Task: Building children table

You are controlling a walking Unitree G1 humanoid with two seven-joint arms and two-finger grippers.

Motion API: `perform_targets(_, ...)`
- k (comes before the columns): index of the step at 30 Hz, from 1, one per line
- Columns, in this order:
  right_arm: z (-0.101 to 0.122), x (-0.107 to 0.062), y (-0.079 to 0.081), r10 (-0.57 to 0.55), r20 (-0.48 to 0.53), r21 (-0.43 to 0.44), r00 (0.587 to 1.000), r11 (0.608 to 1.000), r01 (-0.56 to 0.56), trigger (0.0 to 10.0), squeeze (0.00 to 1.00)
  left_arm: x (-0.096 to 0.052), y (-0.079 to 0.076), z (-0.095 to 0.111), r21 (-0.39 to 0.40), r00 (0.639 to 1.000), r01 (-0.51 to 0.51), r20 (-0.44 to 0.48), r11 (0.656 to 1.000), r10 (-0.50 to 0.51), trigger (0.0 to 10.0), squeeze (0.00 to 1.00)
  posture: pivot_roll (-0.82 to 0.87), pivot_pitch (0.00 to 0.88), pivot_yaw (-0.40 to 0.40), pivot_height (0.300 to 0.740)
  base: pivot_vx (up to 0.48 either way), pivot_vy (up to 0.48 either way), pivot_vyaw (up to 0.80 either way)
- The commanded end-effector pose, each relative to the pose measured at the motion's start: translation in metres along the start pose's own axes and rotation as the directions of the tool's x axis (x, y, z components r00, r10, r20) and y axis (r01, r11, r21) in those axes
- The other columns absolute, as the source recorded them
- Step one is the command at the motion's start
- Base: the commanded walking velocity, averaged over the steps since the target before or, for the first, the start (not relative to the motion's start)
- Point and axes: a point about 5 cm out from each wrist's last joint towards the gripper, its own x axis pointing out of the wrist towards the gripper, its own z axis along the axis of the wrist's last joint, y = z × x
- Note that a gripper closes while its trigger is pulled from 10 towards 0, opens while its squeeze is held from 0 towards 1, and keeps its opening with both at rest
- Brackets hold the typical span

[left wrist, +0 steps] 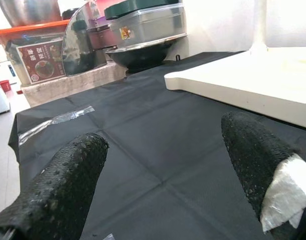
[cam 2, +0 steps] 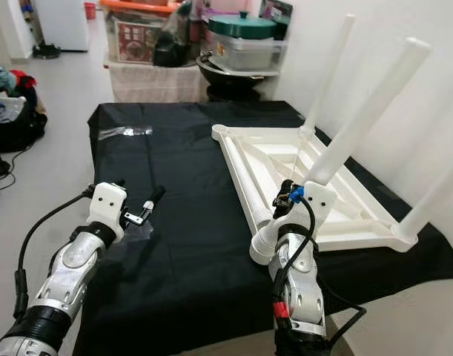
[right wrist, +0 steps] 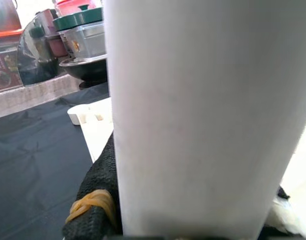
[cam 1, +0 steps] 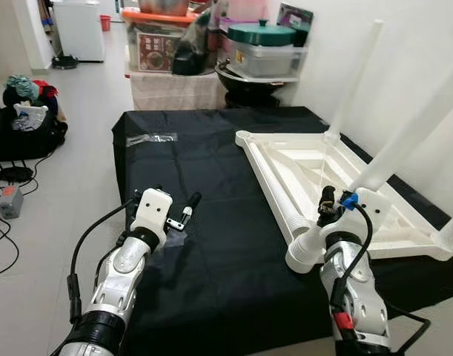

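White plastic: the table point(cam 1: 315, 178) lies upside down on the black sheet point(cam 1: 204, 222) at my 1 o'clock, tabletop flat on the sheet, ribbed underside up. Its fitted legs point up and lean toward 2 o'clock. My right claw point(cam 1: 326, 211) is clamped around one leg point(cam 1: 411, 137) at the near corner, its long axis running up toward 2 o'clock. My left claw point(cam 1: 183, 211) hovers spread apart over the sheet at 11 o'clock.
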Motion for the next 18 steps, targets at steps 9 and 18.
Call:
perform_targets(9, -0.050, -0.009, -0.009, 0.010, -0.240, -0.108, 0.971, 0.993, -0.037, 10.0, 0.00, 0.000, -0.001, -0.001, -0.002, 1.000, 0.003, -0.002, 1.000, -0.003, 10.0, 0.00, 0.02, 0.000, -0.065, 0.740, 0.000, 0.000, 0.00)
perform_targets(18, -0.050, -0.004, 0.000, 0.112, -0.262, -0.134, 0.958, 0.979, -0.151, 10.0, 0.00, 0.000, -0.002, -0.001, -0.005, 1.000, 0.003, -0.002, 1.000, -0.003, 10.0, 0.00, 0.02, 0.000, -0.070, 0.740, 0.000, 0.000, 0.00)
